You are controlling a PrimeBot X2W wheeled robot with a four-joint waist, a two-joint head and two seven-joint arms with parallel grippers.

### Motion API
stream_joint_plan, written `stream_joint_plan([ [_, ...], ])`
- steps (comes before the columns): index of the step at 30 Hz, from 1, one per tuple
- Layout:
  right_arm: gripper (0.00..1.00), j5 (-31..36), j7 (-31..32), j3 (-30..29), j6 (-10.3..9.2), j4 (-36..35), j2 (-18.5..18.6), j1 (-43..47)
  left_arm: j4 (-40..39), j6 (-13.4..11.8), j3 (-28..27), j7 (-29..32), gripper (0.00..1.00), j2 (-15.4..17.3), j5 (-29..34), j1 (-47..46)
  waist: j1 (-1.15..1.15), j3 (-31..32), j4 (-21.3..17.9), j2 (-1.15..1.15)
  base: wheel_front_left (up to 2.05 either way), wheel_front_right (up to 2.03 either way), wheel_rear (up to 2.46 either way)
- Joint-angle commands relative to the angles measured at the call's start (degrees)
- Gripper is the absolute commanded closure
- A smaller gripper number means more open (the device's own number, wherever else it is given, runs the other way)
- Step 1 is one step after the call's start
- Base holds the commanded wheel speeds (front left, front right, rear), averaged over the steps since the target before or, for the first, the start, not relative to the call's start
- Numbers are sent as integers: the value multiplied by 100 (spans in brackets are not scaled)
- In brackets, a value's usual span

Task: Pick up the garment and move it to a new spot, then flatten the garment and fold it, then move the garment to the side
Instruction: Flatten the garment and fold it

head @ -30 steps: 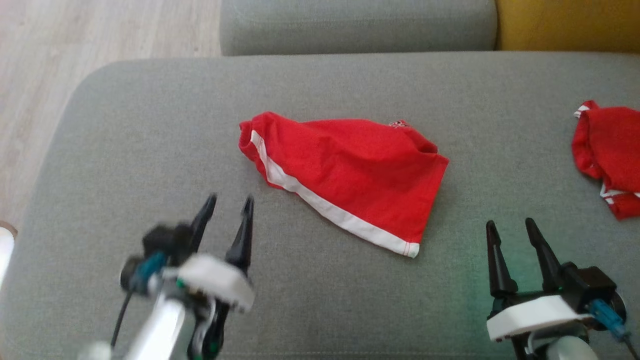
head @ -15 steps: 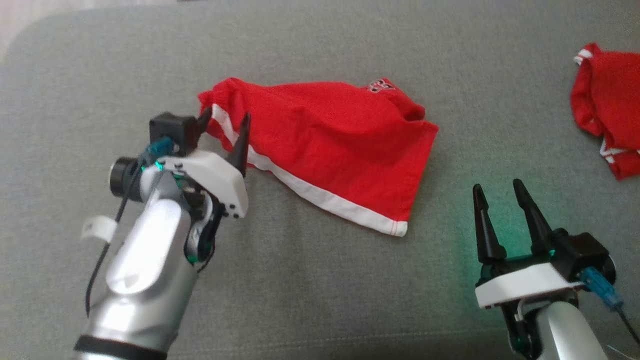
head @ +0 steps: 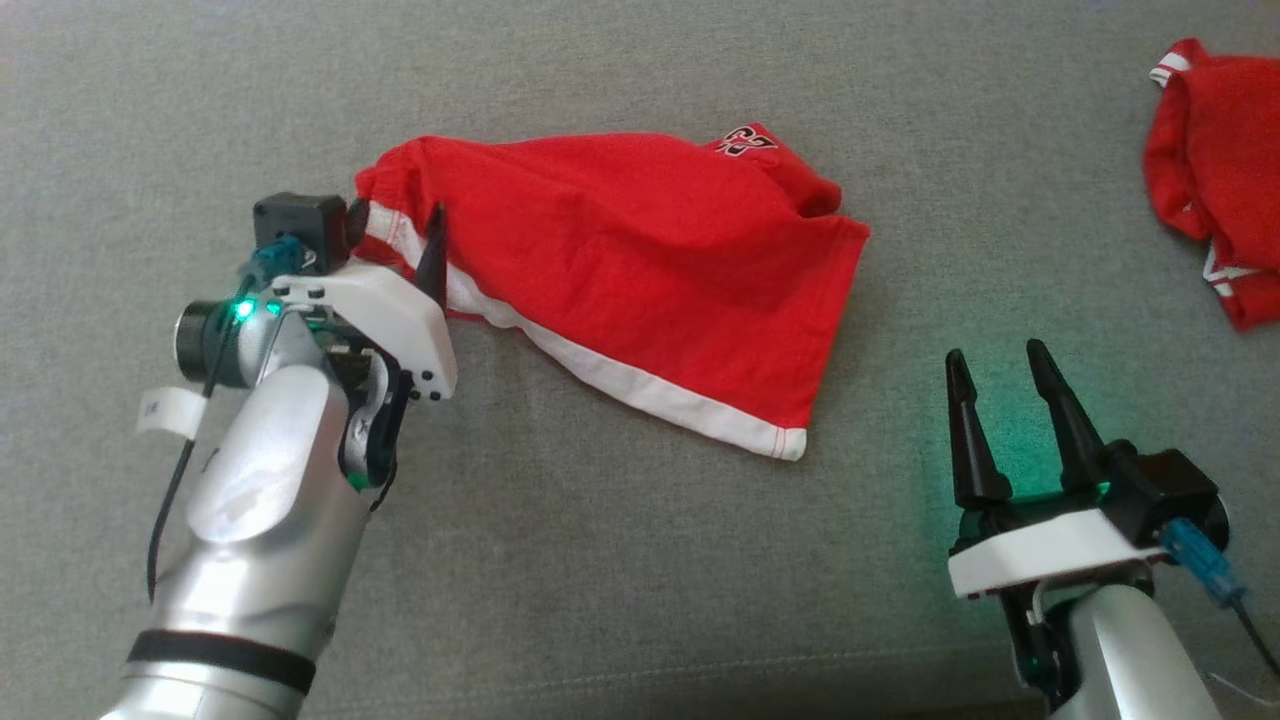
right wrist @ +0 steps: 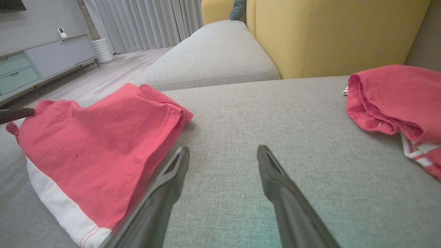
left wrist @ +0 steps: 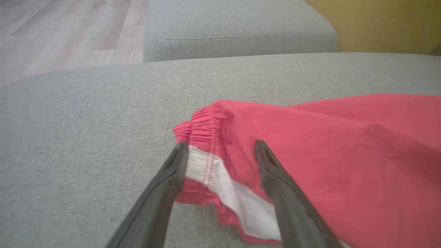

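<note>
The garment (head: pixel 640 270) is a pair of red shorts with a white side stripe, lying crumpled on the grey sofa cushion (head: pixel 600 580). My left gripper (head: pixel 395 225) is open at its left end. In the left wrist view the gripper (left wrist: pixel 220 146) has one finger on each side of the elastic waistband corner of the garment (left wrist: pixel 327 144), not closed on it. My right gripper (head: pixel 995 358) stands open over bare cushion, right of the garment's lower hem. In the right wrist view this gripper (right wrist: pixel 223 151) holds nothing, with the garment (right wrist: pixel 96 137) to its left.
A second red garment (head: pixel 1215 170) with white trim lies at the cushion's far right, also seen from the right wrist as a red heap (right wrist: pixel 396 100). A yellow backrest (right wrist: pixel 327 34), another grey cushion (left wrist: pixel 237 31) and wooden floor (left wrist: pixel 51 34) lie beyond.
The head camera has tilted down and closer. My left arm has reached forward from the near cushion to the garment's waistband end, still open. The right gripper has barely moved.
</note>
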State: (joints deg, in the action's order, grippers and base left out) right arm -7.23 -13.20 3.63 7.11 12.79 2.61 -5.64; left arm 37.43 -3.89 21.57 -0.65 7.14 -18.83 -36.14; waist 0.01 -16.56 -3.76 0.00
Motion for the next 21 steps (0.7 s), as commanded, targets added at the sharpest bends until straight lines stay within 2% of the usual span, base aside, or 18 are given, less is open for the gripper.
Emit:
stream_joint_plan([
  [1, 0, -34, -98, 157, 37, -136, 27, -179, -128, -41, -195, -78, 0, 165, -20, -282, -1, 2, 13, 0, 0, 0, 0],
  [10, 0, -32, -131, 211, 37, -103, 27, -215, 33, 28, -207, -89, 0, 170, -177, -278, -1, -25, 50, 0, 0, 0, 0],
  [12, 0, -31, -135, 219, 37, -94, 27, -227, 55, 45, -212, -68, 13, 173, -214, -279, -1, -34, 39, 0, 0, 0, 0],
  [15, 0, -31, -140, 221, 37, -91, 27, -236, 76, 66, -224, -55, 50, 183, -268, -285, -1, -43, 18, 0, 0, 0, 0],
  [19, 0, -35, -147, 224, 37, -86, 27, -238, 105, 97, -235, 0, 68, 188, -345, -291, -1, -40, -1, 0, 0, 0, 0],
  [21, 0, -40, -150, 225, 37, -79, 27, -237, 129, 118, -217, 54, 71, 204, -363, -277, -1, -28, -6, 0, 0, 0, 0],
])
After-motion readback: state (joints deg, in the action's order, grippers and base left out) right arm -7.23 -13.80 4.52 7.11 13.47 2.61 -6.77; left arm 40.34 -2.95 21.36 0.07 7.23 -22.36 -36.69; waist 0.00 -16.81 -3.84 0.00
